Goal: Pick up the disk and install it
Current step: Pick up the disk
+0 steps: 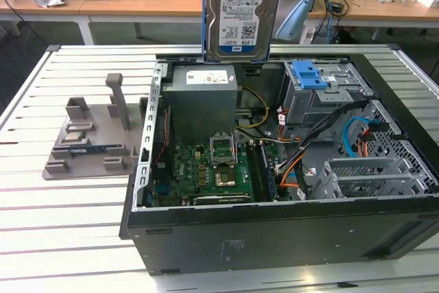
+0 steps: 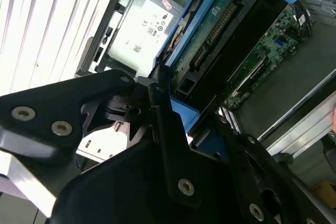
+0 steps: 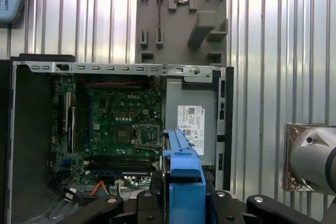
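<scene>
Gripper [image 3: 184, 203] clamped shut on the disk [image 1: 243, 15], black fingers [image 3: 149, 208] either side of its blue rails [image 3: 184, 171], holding it upright w/ label facing cam at top centre of the exterior view, above the grey PSU [image 1: 202, 97] in the open PC case [image 1: 274, 238] on the slatted desk [image 1: 68, 217].

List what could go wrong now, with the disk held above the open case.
1. The gripper holds the disk high over the power supply and motherboard; a slip would likely drop it onto them.
2. Loose cables run beside the drive cage and might snag the disk going in.
</scene>
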`<state>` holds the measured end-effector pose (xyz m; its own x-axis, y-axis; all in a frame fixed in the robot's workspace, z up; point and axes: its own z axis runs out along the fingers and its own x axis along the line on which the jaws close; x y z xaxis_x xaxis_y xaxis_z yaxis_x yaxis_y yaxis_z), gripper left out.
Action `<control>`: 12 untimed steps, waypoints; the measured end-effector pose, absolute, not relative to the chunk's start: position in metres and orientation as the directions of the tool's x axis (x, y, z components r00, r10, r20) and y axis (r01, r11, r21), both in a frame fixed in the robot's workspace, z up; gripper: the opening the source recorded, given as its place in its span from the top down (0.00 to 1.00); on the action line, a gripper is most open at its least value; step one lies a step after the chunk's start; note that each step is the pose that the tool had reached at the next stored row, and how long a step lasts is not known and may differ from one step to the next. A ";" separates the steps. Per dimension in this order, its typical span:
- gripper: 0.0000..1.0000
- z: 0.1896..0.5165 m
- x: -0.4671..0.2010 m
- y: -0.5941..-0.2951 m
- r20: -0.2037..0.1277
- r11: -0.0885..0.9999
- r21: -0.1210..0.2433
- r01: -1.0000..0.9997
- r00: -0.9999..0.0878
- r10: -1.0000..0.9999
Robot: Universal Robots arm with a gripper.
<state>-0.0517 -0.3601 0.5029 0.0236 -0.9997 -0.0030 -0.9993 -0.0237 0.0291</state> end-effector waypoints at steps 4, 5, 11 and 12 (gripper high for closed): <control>0.63 0.503 -0.051 -0.370 -0.003 -0.024 0.029 -0.999 0.024 -1.000; 0.63 0.503 -0.051 -0.373 -0.003 -0.024 0.029 -0.999 0.024 -1.000; 0.63 0.502 -0.051 -0.387 -0.003 -0.024 0.029 -0.999 0.024 -1.000; 0.63 0.502 -0.051 -0.389 -0.003 -0.024 0.029 -0.999 0.024 -1.000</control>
